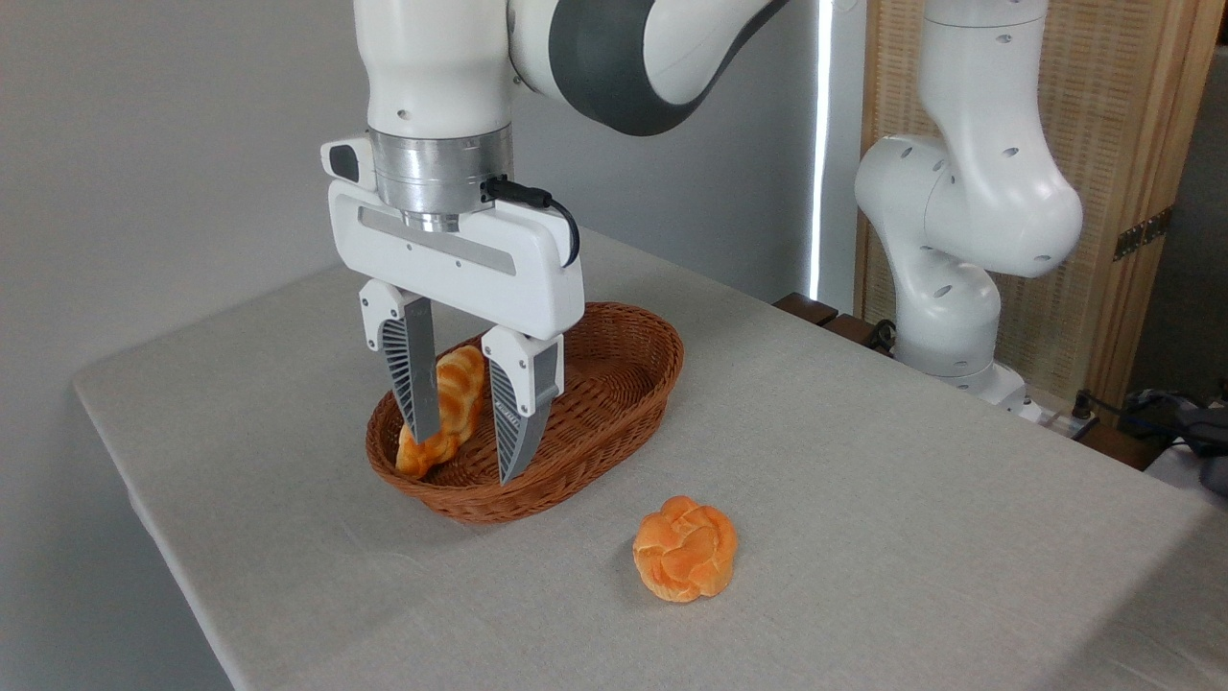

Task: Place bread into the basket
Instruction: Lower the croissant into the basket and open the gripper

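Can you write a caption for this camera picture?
Open gripper above the bread lying in the basket; a round bun sits outside.

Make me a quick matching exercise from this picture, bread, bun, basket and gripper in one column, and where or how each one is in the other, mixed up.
Things:
1. bread
2. bun
3. basket
4. gripper

Places or states:
A. on the bare tablecloth, right of the basket and nearer the camera
B. open, fingers held above the basket
C. leaning inside the basket at its left end
D. brown wicker, standing on the table

Pairs: 1-C, 2-A, 3-D, 4-B
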`<action>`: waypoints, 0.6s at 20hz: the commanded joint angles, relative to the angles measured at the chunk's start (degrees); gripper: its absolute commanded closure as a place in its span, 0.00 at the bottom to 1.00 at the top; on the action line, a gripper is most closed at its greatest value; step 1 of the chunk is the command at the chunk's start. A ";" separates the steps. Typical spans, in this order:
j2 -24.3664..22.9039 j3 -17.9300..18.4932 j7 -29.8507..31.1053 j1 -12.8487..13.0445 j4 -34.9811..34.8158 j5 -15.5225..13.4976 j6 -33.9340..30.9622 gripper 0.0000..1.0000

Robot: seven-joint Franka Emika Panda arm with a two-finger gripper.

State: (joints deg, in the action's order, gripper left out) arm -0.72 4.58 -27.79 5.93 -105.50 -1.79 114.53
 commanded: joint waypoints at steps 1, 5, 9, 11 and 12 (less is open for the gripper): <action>0.02 2.09 -3.13 0.49 0.03 0.82 1.93 0.00; -0.16 2.81 -8.42 0.49 -0.06 0.47 0.44 0.00; -0.07 2.72 -15.51 0.49 -0.06 0.56 -0.27 0.00; 0.02 2.72 -18.60 0.57 0.03 0.47 -3.07 0.00; 0.02 2.63 -19.57 0.57 0.03 0.38 -3.34 0.00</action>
State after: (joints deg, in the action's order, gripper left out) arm -0.55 6.85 -43.28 6.04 -105.65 -1.56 113.69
